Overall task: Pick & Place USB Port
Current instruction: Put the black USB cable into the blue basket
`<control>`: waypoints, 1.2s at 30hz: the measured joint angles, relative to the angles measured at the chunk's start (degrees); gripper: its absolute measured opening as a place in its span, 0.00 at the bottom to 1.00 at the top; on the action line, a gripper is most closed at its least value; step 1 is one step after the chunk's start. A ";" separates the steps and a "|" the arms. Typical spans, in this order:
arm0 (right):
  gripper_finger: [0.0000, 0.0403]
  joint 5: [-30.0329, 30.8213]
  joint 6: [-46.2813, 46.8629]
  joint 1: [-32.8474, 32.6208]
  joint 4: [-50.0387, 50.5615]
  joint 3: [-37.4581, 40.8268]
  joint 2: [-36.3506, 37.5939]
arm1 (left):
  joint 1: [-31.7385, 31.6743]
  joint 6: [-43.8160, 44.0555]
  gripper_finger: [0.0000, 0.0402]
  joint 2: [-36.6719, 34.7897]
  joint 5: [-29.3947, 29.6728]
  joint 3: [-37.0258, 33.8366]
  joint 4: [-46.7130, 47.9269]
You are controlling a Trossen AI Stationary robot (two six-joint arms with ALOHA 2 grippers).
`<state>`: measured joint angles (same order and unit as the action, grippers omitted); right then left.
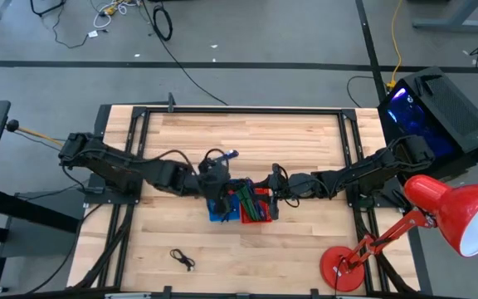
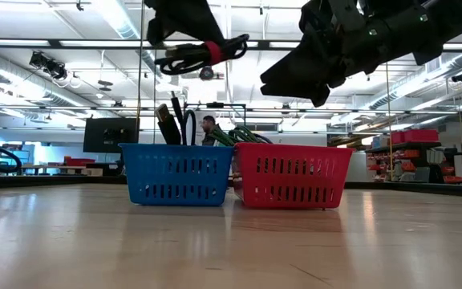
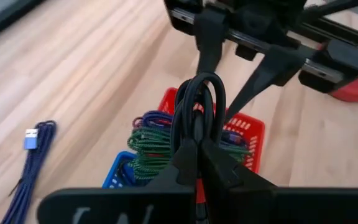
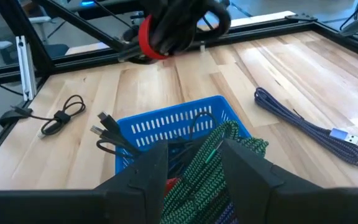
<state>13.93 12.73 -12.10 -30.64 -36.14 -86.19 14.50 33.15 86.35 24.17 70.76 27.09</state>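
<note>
Coiled black USB cable (image 2: 195, 54) held above the blue basket (image 2: 176, 174) by the left tool (image 3: 194, 149).

The left tool was pinched shut on the red-banded coil, directly above the blue basket; a skewed release risked loops catching the rim and spilling onto the tabletop (image 1: 247, 137). The right tool (image 4: 194, 160), fingers spread and empty, hung over the red basket (image 2: 291, 175) just beside it, near enough to snag the braided green cables (image 3: 157, 146). A blue USB cable (image 4: 306, 121) lay on the wooden tabletop. Beyond was an open workshop with a person at a distance.
</note>
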 joint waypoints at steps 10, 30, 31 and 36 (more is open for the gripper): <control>0.39 0.00 -0.12 0.00 1.08 0.06 0.00 | 4.13 4.08 0.01 5.93 10.74 0.00 -2.08; 0.39 0.04 0.02 -0.02 3.02 0.04 0.00 | 9.65 19.31 0.01 3.41 26.58 -21.96 -27.52; 0.39 0.04 0.02 -0.02 2.97 0.04 0.00 | 9.92 21.14 0.01 3.06 27.30 -23.53 -28.59; 0.39 0.15 -0.15 -0.02 2.96 0.04 0.00 | 10.67 30.76 0.01 3.10 28.21 -27.63 -30.89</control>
<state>14.09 12.58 -12.12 -27.67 -36.10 -86.19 25.17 63.91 89.45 52.38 43.13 -3.79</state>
